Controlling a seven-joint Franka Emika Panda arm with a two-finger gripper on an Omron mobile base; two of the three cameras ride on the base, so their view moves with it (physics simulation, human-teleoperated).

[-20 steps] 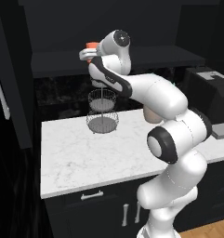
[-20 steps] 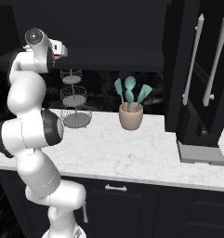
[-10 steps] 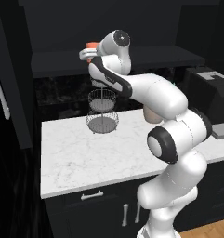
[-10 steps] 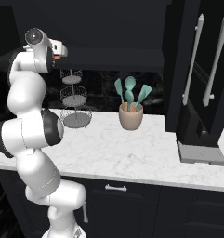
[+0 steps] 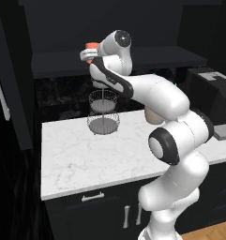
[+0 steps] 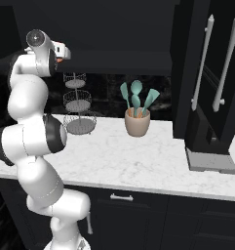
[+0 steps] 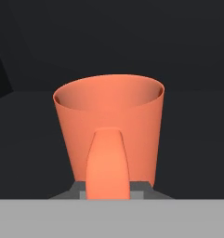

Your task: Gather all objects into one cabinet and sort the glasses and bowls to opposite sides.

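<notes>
My arm (image 5: pixel 156 98) raised high and reaching forward, gripper (image 5: pixel 89 52) clamped on the orange cup (image 7: pixel 108 130).

The tan ceramic utensil crock (image 6: pixel 137 125) stands on the white marble counter (image 6: pixel 153 161), right of the three-tiered black wire basket stand (image 6: pixel 78 108). The small orange cup (image 7: pixel 108 130) sits above that stand, on the flat black cabinet shelf (image 5: pixel 147 58).

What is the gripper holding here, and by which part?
The orange cup, up at the cabinet shelf. The gripper is shut on the handle low on the cup's near side.
</notes>
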